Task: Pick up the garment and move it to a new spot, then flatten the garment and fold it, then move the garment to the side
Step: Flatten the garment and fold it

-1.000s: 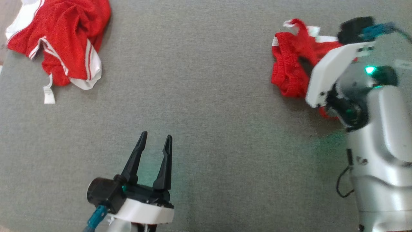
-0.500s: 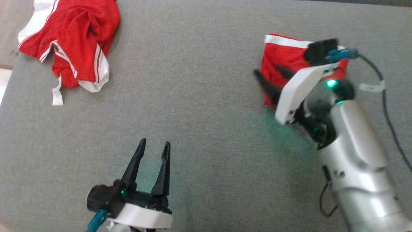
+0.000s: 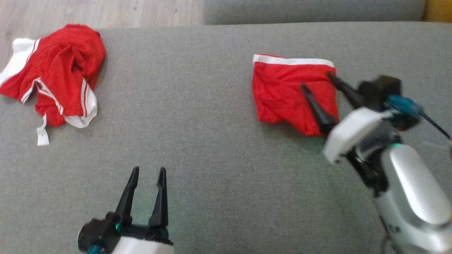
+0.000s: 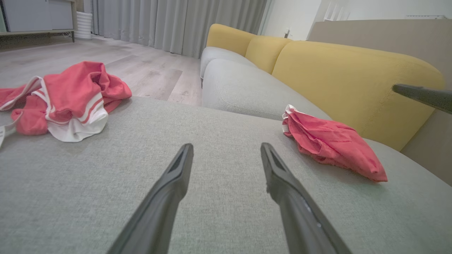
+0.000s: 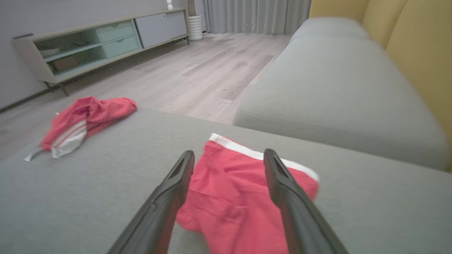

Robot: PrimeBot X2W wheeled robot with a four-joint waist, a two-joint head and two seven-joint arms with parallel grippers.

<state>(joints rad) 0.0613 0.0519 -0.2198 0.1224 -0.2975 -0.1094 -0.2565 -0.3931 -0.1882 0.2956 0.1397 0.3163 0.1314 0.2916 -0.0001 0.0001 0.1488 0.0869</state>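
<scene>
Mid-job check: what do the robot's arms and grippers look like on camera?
The left gripper and right gripper each have two long, tapered black fingers on a black base, backed by a white wrist plate. The right forearm is glossy silver-grey, with a blue connector and thin black cable at its wrist. A green light glows on the left gripper's base.

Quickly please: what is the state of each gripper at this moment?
Left gripper: open, holding nothing.
Right gripper: open, holding nothing, its fingers over the folded red shorts.
</scene>
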